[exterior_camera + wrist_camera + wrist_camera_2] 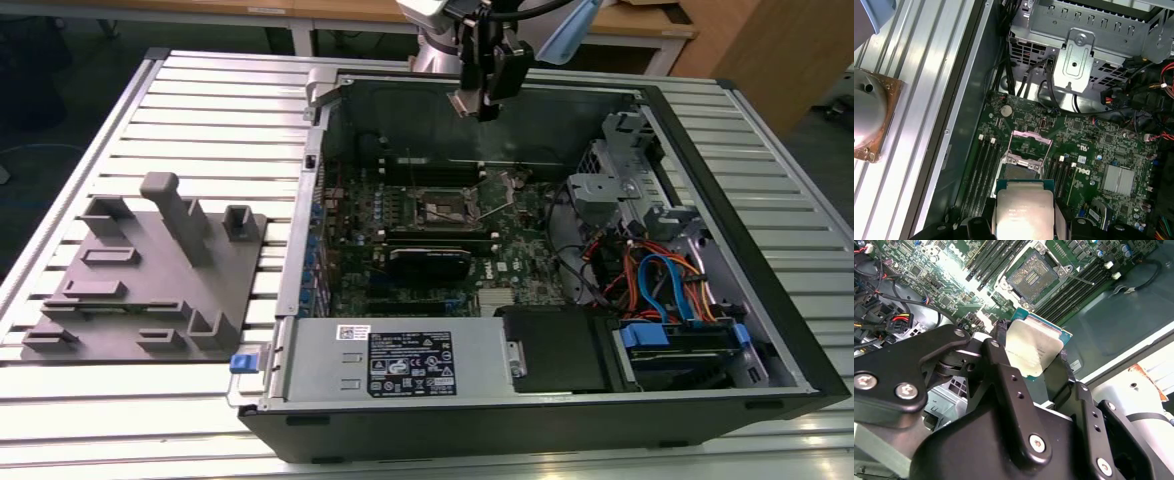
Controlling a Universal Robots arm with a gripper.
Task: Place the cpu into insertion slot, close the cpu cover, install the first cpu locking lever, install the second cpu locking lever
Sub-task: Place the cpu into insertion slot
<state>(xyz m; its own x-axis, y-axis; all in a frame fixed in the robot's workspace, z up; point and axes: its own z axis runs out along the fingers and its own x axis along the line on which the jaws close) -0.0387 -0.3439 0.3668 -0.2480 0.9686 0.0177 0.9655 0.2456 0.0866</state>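
Observation:
My gripper (481, 103) hangs over the back wall of the open computer case, above the green board. It is shut on the cpu (1033, 349), a flat square chip with a dull silver top, gripped by two opposite edges. Black fingers (999, 347) press on those edges. The cpu (1023, 211) shows in both wrist views. The insertion slot (446, 209) lies open on the board below, its dark centre bare (1033, 271). In the first wrist view the cpu cover (1028, 145) stands raised beside the insertion slot (1022, 171). A thin locking lever (1080, 278) sticks out next to the slot.
A grey fixture plate (147, 275) with upright posts lies on the slatted table at the exterior view's left. Inside the case are a silver power supply (387, 362), a metal drive cage (617, 185), coloured cables (657, 280) and long black memory slots (990, 256).

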